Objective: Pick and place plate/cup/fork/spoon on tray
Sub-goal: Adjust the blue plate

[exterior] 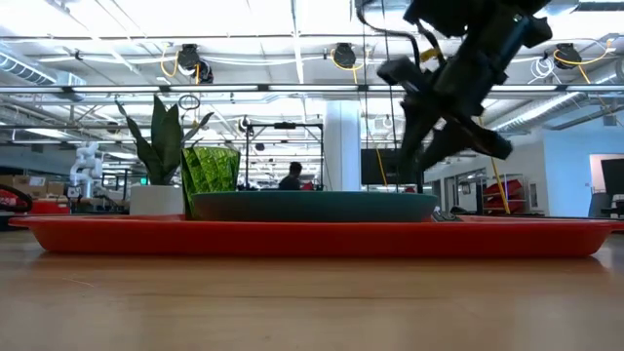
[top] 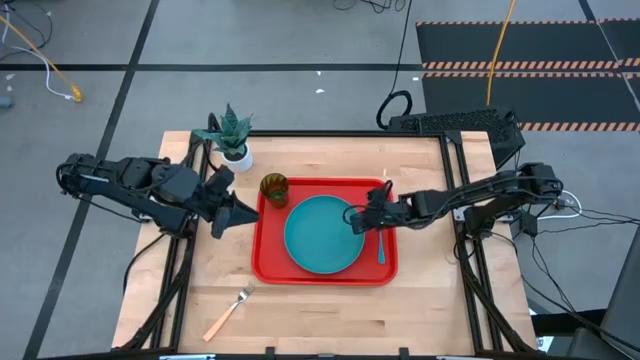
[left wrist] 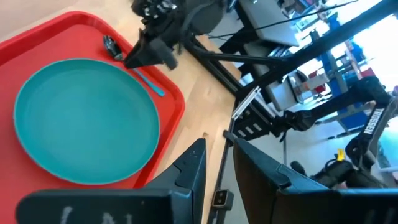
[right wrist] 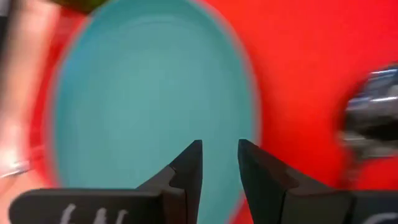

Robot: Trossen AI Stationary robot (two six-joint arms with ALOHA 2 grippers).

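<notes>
High view: red tray (top: 270, 262) mid-bench (top: 330, 320). Teal plate (top: 323, 235) and olive cup (top: 274, 188) on it; blue-handled spoon (top: 381, 246) on tray just right of plate. Right gripper (top: 358, 217) over plate's right rim. Left gripper (top: 243, 213) beside tray's left edge. Fork (top: 228, 311) on bare bench, well apart.

Low view: right gripper (exterior: 421, 161) above plate (exterior: 312, 206).

Left wrist view: jaws narrowly apart, empty.

Right wrist view: jaws narrowly apart, empty, over plate (right wrist: 149, 93).

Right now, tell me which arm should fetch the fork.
Left. The fork lies on the bare table on that arm's side of the tray, and the left gripper holds nothing. The right gripper hangs over the plate, farther away.
</notes>
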